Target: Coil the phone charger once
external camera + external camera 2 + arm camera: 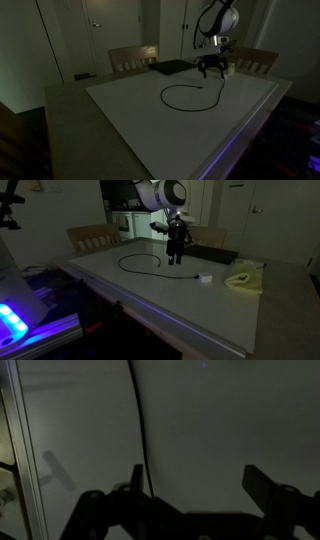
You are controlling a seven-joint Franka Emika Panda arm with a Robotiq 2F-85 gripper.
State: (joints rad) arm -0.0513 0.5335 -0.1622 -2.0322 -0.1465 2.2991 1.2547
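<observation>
The phone charger [185, 88] is a thin black cable lying on the white table top [150, 120] in a loose open loop; it also shows in an exterior view [138, 262]. In the wrist view the cable [139, 420] runs up the frame past the left finger. My gripper [211, 70] hangs just above the table at the cable's far end, also seen in an exterior view [175, 257]. In the wrist view its fingers [195, 482] are spread wide with nothing between them; the cable lies beside the left finger, not clamped.
A flat black pad [170, 67] lies at the table's back edge, also seen in an exterior view [212, 254]. A pale greenish folded cloth [243, 279] and a small white piece [204, 278] lie on the table. Wooden chairs [133, 57] stand behind.
</observation>
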